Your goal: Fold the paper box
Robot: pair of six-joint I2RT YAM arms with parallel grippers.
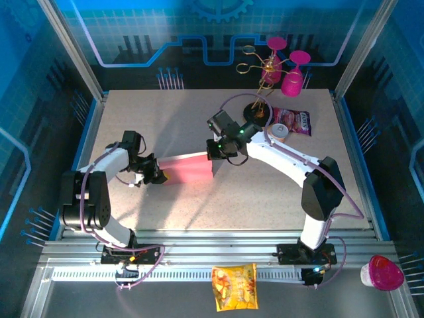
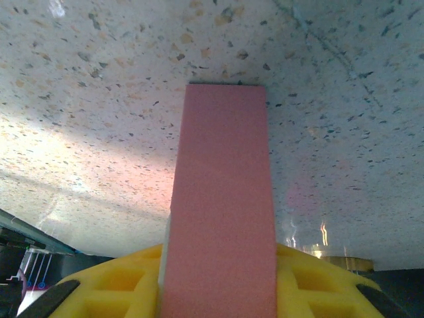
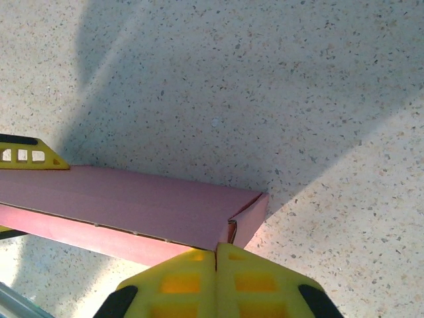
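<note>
Speckled beige surfacing covers the table (image 1: 165, 119), which is enclosed by blue-lit panels and metal posts. The paper box (image 1: 189, 169) is seen near the middle of the table, folded into a long, shallow pink shape spanning the gap between the two arms. Its left end is gripped by the left pincer (image 1: 158, 175). In the left wrist view the pink card runs out from between the yellow fingers (image 2: 99, 295) and away over the table, so that pincer is narrowly set and closed upon the box. The right pincer (image 1: 215, 151) is placed at the box's right end. In the right wrist view its yellow fingers (image 3: 258, 281) are pressed together without a gap, their tips against the box's lower edge beside the end corner; whether any card is pinched between them cannot be told. At the back right, magenta goblets (image 1: 285, 63) on a gold rack, a printed snack bag (image 1: 293, 122) and a drink can are set well apart from the box.
</note>
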